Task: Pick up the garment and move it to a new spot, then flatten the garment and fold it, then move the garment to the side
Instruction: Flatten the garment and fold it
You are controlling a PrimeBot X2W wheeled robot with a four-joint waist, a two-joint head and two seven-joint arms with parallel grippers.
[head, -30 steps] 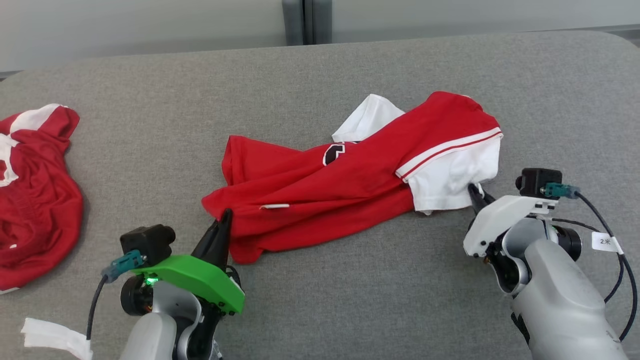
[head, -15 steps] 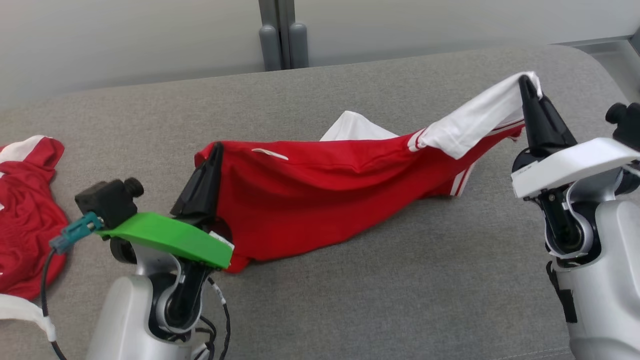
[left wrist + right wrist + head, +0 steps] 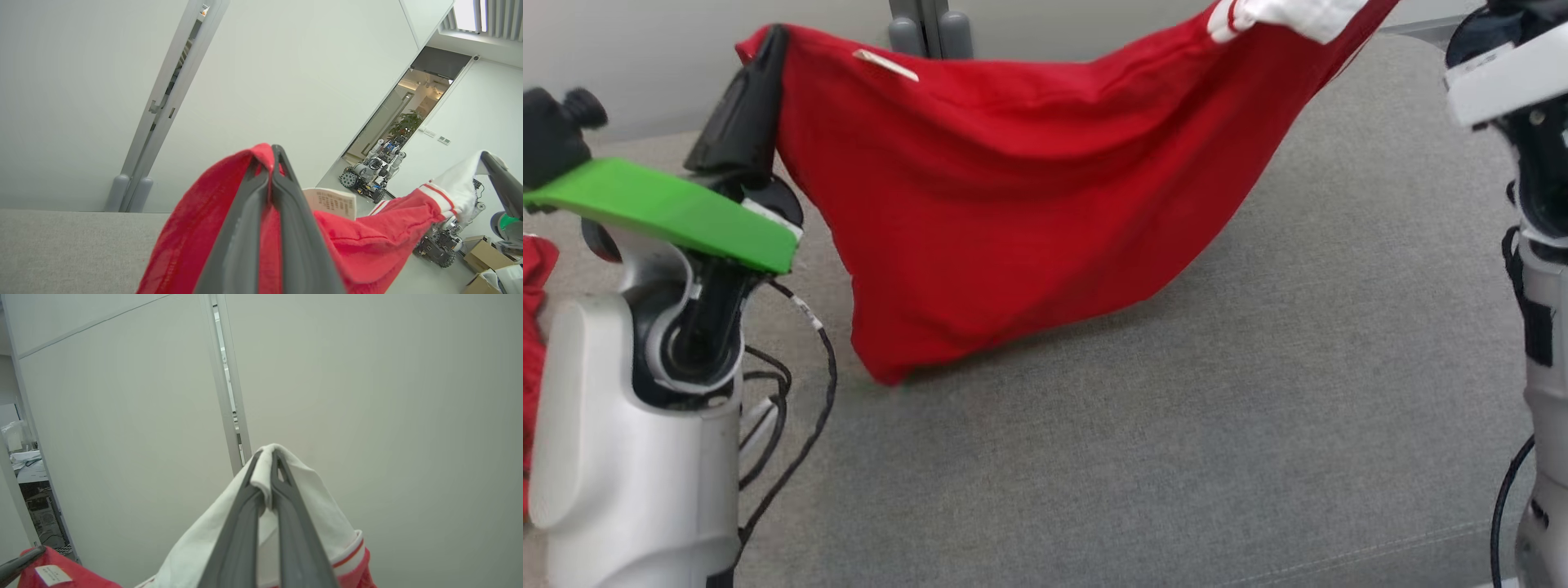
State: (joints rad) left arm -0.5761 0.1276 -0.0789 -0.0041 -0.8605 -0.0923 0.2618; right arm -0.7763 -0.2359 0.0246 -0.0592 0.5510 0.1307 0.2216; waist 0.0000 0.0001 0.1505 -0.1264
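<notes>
Red shirt strung between two claws above the gray tabletop.
Nearest, the left claw pinches a red edge by the label; the right claw pinches the white sleeve. The shirt sags between them, its lowest corner at or just above the tabletop. A pale wall stands behind.
</notes>
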